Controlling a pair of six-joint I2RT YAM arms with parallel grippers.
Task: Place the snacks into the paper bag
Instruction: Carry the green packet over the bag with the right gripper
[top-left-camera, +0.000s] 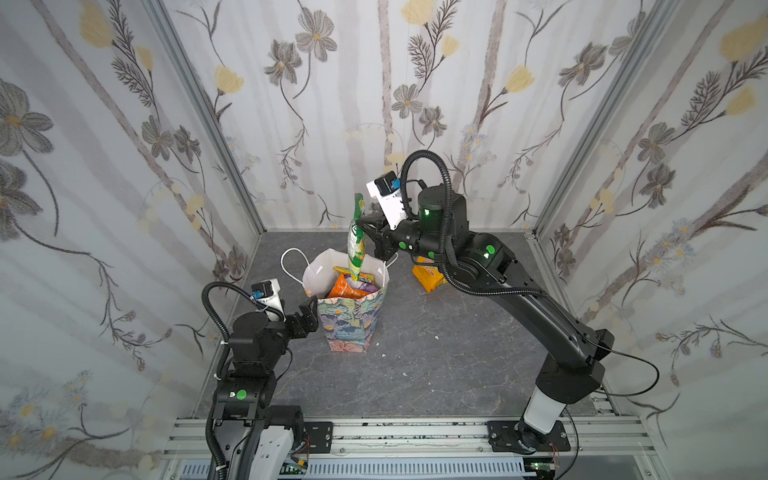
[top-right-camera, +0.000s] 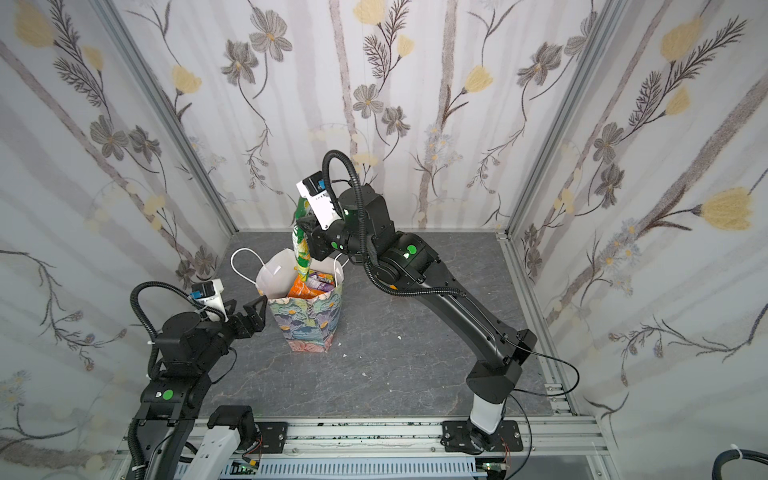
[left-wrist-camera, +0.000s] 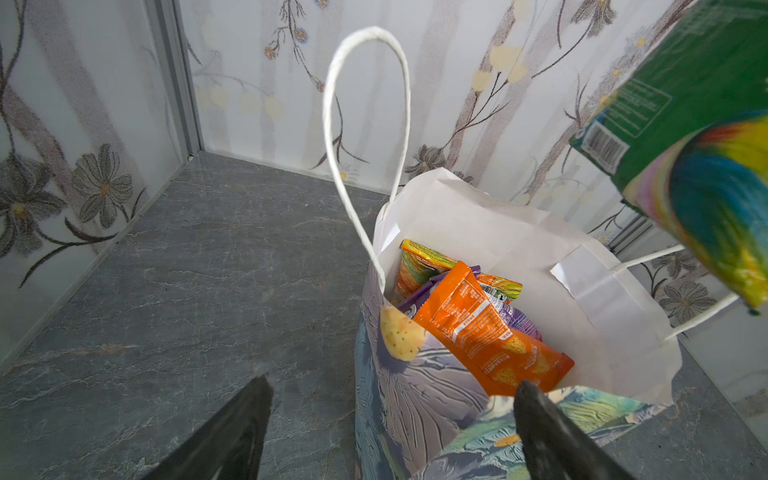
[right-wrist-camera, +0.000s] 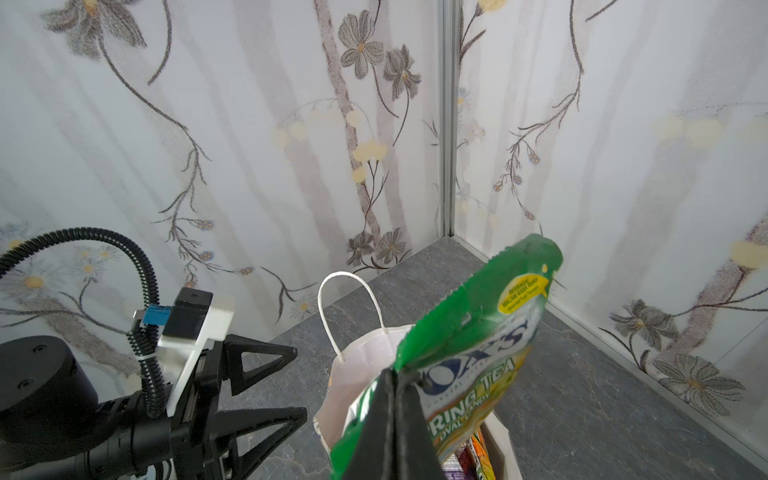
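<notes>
Nearest, the left gripper (top-left-camera: 309, 315) stands with its jaws spread wide, gripping nothing, just beside the near-left rim of the paper bag (top-left-camera: 351, 322) (whether it touches the rim cannot be judged). The bag stands upright on the grey table (top-left-camera: 436, 370), mouth open, with an orange packet (left-wrist-camera: 486, 328) and a purple packet (left-wrist-camera: 524, 322) among the snacks inside. Above the mouth the right gripper (top-left-camera: 365, 226), jaws pinched tight, holds a green packet (top-left-camera: 356, 245) hanging upright. Farther back, a yellow-orange packet (top-left-camera: 430, 277) lies on the table, partly hidden under the right arm.
</notes>
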